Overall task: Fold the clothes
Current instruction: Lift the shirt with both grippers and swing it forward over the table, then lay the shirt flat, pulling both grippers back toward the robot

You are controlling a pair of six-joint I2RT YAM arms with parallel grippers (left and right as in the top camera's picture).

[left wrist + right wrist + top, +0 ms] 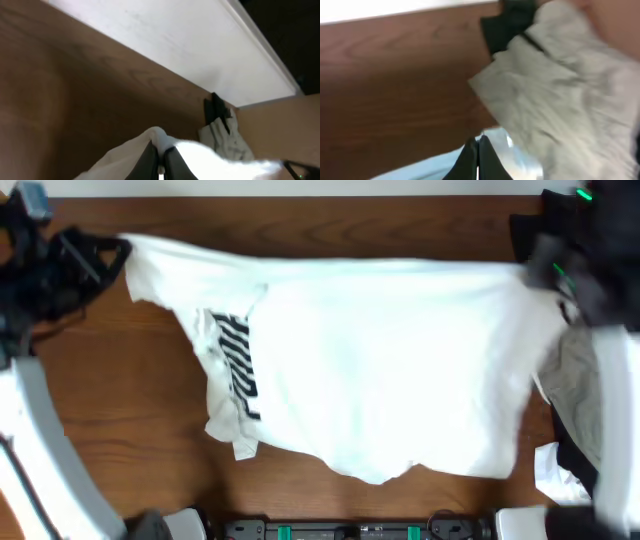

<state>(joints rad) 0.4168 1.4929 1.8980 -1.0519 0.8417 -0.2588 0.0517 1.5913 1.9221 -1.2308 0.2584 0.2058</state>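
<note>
Hard to see: the right hand (548,272) is a blur from overhead; the print (236,358) is partly creased under; the beige-grey garment (580,385) is partly covered.
Left hand (161,152): high over the tabletop (120,400), fingers clamped on the T-shirt (380,360) at its far left corner.
Right hand: fingers pinched on the shirt's far right edge, near the black garment (507,25).
T-shirt: held up over the tabletop, far edge taut between both hands.
</note>
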